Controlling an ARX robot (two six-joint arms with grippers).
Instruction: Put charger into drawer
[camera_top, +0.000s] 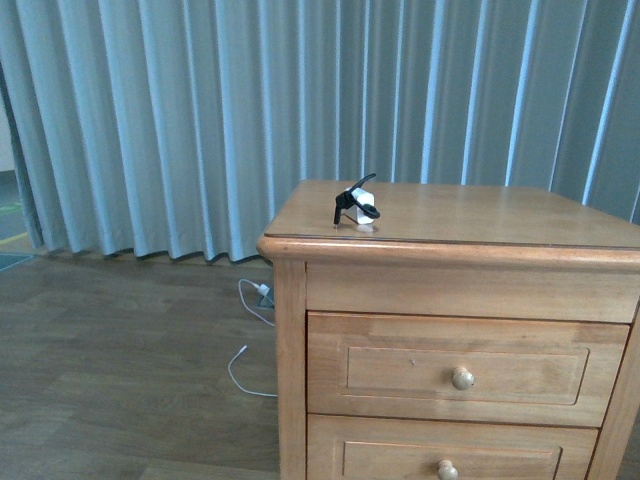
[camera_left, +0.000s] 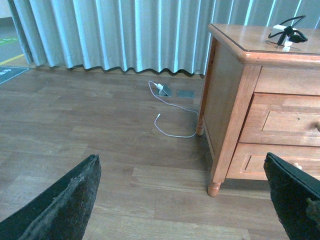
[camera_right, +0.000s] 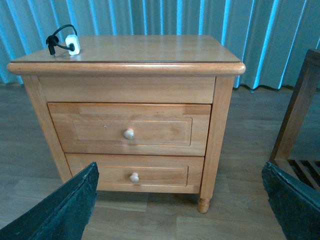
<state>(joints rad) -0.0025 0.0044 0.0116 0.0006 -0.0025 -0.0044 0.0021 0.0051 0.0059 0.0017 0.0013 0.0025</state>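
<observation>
The charger (camera_top: 357, 205), a small white cube with a black cable looped round it, sits on top of the wooden nightstand (camera_top: 480, 215) near its front left corner; it also shows as the charger (camera_left: 286, 36) and the charger (camera_right: 70, 44). The upper drawer (camera_top: 462, 372) is closed, its round knob (camera_right: 129, 133) showing. My left gripper (camera_left: 182, 197) hangs open over the floor, left of the nightstand. My right gripper (camera_right: 180, 200) is open in front of the nightstand, well back from it. Neither arm appears in the front view.
A lower drawer (camera_right: 134, 175) with a like knob is closed too. A thin white cable (camera_left: 172, 117) with a plug lies on the wood floor by the curtain (camera_top: 250, 110). A wooden frame (camera_right: 297, 120) stands to the right of the nightstand.
</observation>
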